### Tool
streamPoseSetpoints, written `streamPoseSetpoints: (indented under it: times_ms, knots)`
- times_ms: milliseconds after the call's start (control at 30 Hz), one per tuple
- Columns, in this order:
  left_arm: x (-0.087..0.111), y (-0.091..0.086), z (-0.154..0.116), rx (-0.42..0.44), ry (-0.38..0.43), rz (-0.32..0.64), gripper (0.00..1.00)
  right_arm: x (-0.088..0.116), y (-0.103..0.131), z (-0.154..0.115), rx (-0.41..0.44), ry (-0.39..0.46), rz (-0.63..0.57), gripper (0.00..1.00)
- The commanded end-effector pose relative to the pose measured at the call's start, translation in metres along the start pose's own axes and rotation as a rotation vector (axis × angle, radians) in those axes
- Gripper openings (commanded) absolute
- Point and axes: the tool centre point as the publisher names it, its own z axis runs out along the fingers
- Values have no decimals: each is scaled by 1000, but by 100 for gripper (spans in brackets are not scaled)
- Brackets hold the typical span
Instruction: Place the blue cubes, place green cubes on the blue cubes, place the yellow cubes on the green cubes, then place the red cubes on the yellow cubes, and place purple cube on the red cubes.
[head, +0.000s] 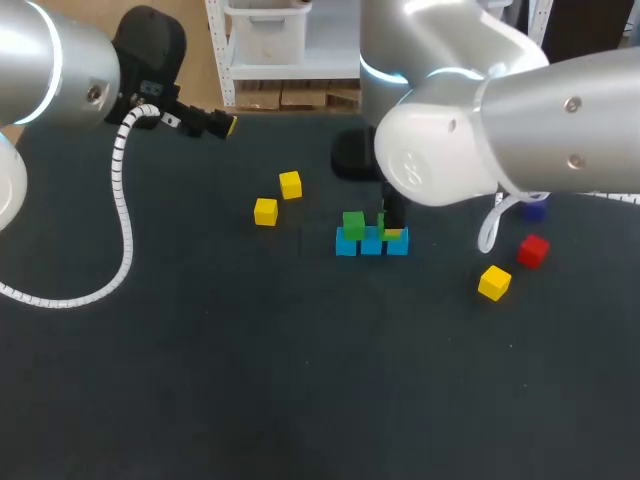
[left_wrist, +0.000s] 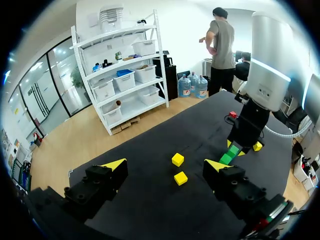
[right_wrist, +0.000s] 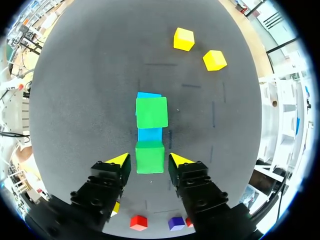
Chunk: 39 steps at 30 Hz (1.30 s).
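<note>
My right gripper (right_wrist: 150, 159) hangs spread just wider than the near green cube (right_wrist: 150, 152), which sits across the near and middle cubes of the blue row (right_wrist: 150, 134). The row's long axis runs straight ahead of me, its middle cube partly bare, the far green cube (right_wrist: 151, 112) on its far end, and two yellow cubes (right_wrist: 183, 39) loose beyond. My left gripper (left_wrist: 166, 165) hovers spread wide, well apart.

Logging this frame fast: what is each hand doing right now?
Left hand: open, holding nothing.
Right hand: open around the green cube, narrow gaps showing on both sides.
</note>
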Motion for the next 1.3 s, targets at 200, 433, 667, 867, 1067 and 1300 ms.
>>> streamPoseSetpoints:
  times_ms: [200, 433, 667, 867, 1067, 1300]
  knots:
    - [0, 1, 0, 2, -1, 1, 100, -2, -2, 2, 1, 5, -12, 40]
    - [0, 1, 0, 2, -1, 1, 100, -3, -2, 2, 3, 6, -15, 40]
    - [0, 1, 0, 2, -1, 1, 100, -3, -3, 3, 5, 5, -17, 36]
    - [0, 1, 0, 2, -1, 1, 100, -3, -3, 3, 5, 4, -18, 31]
    - [0, 1, 0, 2, -1, 1, 100, -3, -2, 4, 3, 2, -21, 27]
    - [0, 1, 0, 2, -1, 1, 100, -3, -2, 4, 2, 1, -26, 31]
